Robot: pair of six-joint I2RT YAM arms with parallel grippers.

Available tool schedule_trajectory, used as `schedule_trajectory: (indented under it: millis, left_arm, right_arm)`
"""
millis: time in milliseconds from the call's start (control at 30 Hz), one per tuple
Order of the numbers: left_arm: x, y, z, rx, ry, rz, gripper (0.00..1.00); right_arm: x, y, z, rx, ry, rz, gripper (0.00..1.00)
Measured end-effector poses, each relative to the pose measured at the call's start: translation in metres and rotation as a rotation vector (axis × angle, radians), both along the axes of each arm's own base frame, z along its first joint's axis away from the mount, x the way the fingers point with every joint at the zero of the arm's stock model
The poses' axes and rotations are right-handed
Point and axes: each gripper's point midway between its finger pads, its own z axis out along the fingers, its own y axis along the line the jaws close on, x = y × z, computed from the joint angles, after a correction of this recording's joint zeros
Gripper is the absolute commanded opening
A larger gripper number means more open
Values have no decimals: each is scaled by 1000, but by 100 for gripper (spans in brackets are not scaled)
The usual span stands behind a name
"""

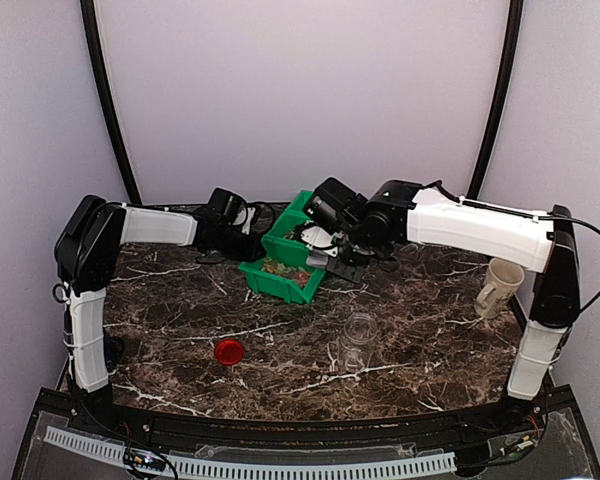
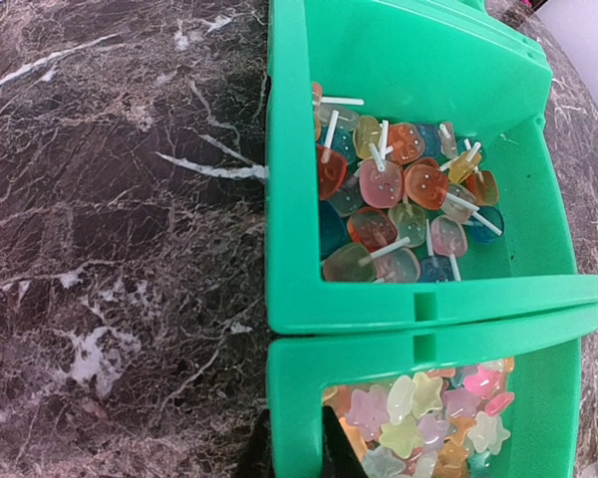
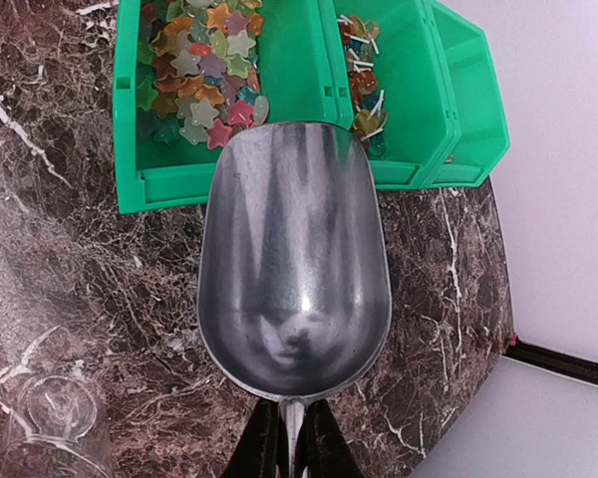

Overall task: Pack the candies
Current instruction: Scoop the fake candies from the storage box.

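My right tool [image 3: 291,443] grips the empty metal scoop [image 3: 294,269], mouth toward the star candies [image 3: 194,65] in the green bin [image 3: 169,189] at upper left, while my left tool [image 2: 297,453] pinches its wall, probably to steady it.

Dark marble table [image 1: 170,290], pale walls [image 1: 300,90]

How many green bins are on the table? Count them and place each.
3, side by side in a row: the first bin holds star candies, the middle bin holds lollipops, the third bin is at the far end, contents hidden.
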Motion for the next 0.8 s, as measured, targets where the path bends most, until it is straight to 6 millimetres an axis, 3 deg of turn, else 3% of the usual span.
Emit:
schedule_trajectory:
  millis: [600,800]
  left_arm:
    - [-9,-11,3,102,-44,-2,0]
    - [-18,-18,4,145,-50,-4,0]
  right_arm:
    - [2,12,-51,-111,123,11,0]
    - [7,15,-58,-135,138,7,0]
